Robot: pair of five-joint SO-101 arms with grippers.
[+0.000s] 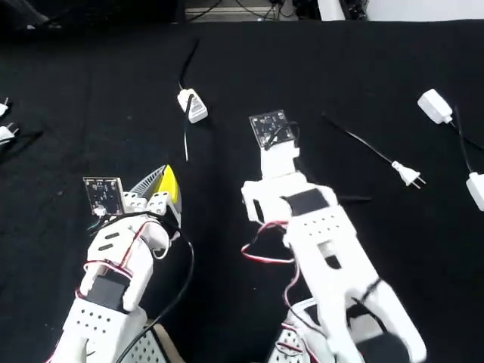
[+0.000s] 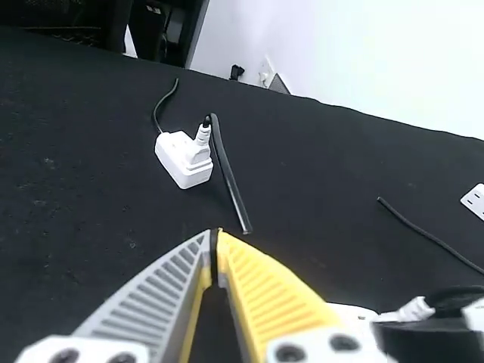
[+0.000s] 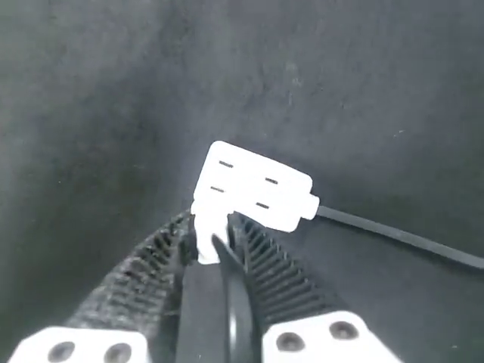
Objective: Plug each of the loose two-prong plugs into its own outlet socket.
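My right gripper [image 3: 212, 229] is shut on a small white plug [image 3: 206, 240] that butts against the side of a white outlet socket block [image 3: 253, 185]. The block lies on the black cloth with its slots facing up, and a black cable runs off it. My left gripper [image 2: 214, 238], grey and yellow, is shut on nothing and hangs above the cloth [image 1: 168, 178]. Beyond it lies another white socket [image 2: 181, 160] with a plug [image 2: 202, 134] seated in it [image 1: 193, 104]. A loose two-prong plug [image 1: 408, 175] on a black cable lies at the right.
Two more white sockets [image 1: 435, 106] [image 1: 476, 189] sit near the right edge. Small white plugs [image 1: 4, 133] lie at the far left edge. The right arm [image 1: 318, 227] stretches over the middle of the black table and covers the cloth below it.
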